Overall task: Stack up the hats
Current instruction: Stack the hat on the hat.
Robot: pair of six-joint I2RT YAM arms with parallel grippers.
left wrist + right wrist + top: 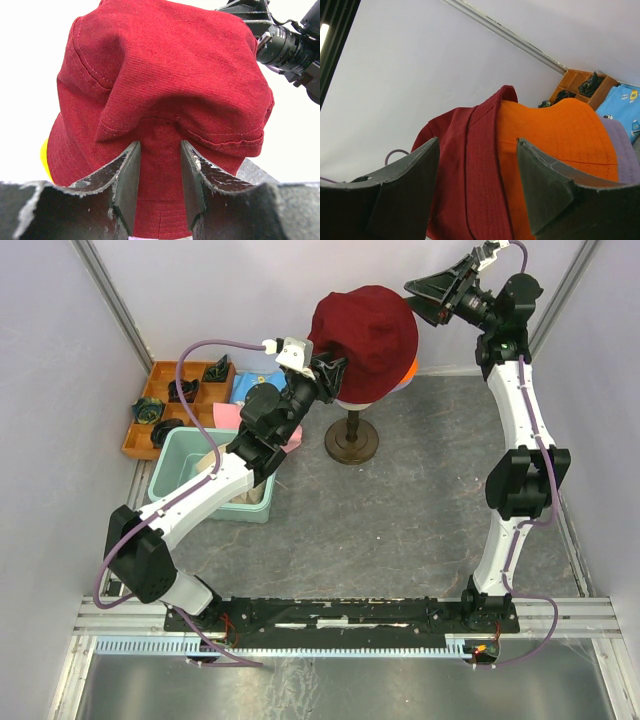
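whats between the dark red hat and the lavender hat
The orange hat. In the right wrist view it is sandwiched between them, with the dark red hat draped over it and the lavender hat showing beneath.

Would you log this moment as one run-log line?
stage: stacking | red hat over orange hat on stand | left end effector: at red brim, grip unclear | right end effector: open

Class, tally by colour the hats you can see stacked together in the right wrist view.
Dark red hat: 1
Orange hat: 1
Lavender hat: 1
Total: 3
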